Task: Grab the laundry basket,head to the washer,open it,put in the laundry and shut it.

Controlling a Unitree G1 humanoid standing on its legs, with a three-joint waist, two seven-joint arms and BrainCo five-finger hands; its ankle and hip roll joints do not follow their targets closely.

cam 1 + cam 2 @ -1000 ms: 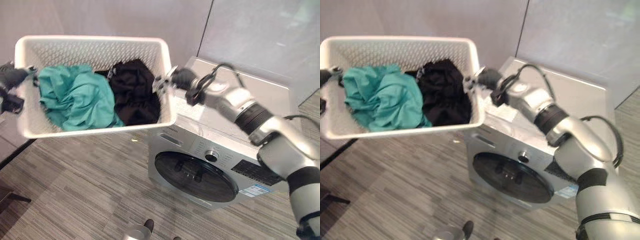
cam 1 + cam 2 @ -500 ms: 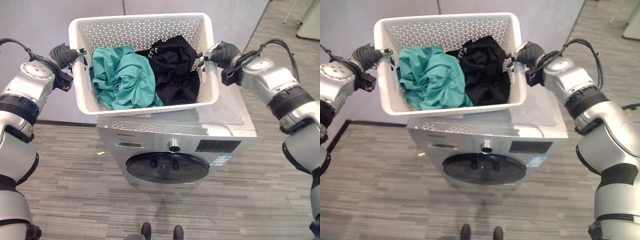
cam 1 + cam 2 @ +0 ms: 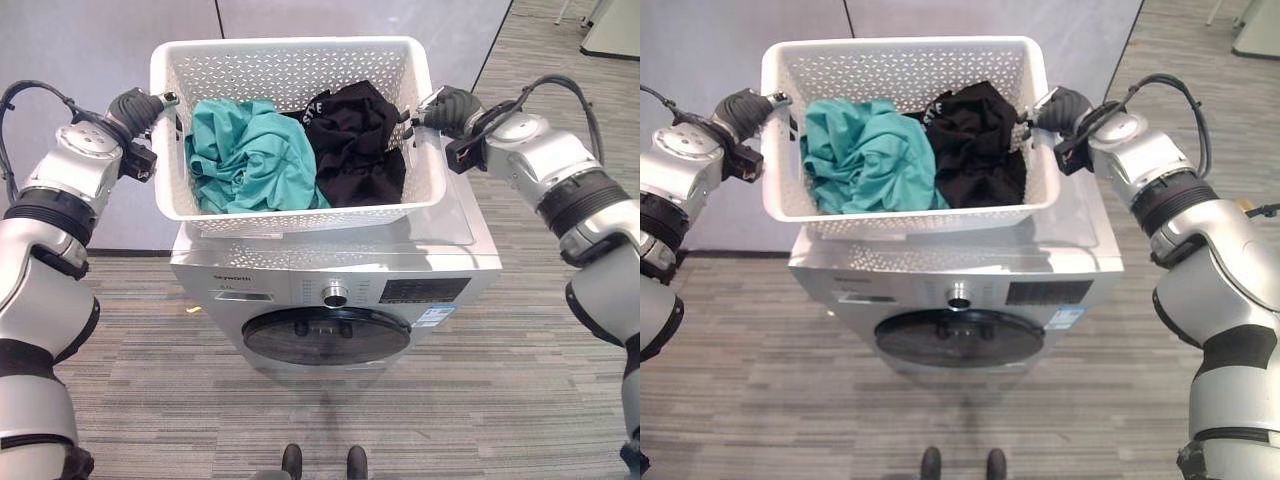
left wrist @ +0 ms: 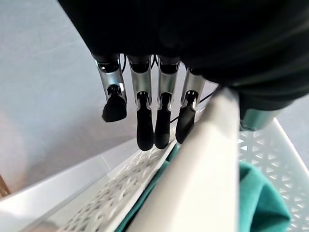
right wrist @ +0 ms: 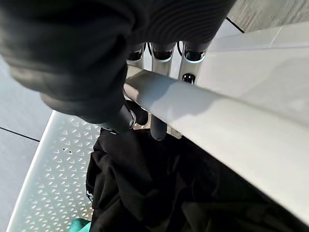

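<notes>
Up at chest height, the white laundry basket (image 3: 290,215) is held between both hands directly above the top of the washer (image 3: 335,262), its near wall level with the washer's front edge; whether its bottom touches the lid cannot be told. The left hand (image 3: 138,107) grips the basket's left rim, and in the left wrist view its fingers (image 4: 145,130) hang curled over the outer side of that rim while the thumb sits on the inner side. The right hand (image 3: 447,104) grips the right rim; in the right wrist view the fingers (image 5: 158,128) and thumb wrap round the white rim bar from both sides. Inside the basket a crumpled teal garment (image 3: 248,160) fills the left half and a black garment (image 3: 356,148) fills the right half, the two touching in the middle. The washer stands on striped grey floor (image 3: 150,400) against a grey wall (image 3: 90,50), with its round dark door (image 3: 325,335) closed and a control knob (image 3: 335,295) above the door.
</notes>
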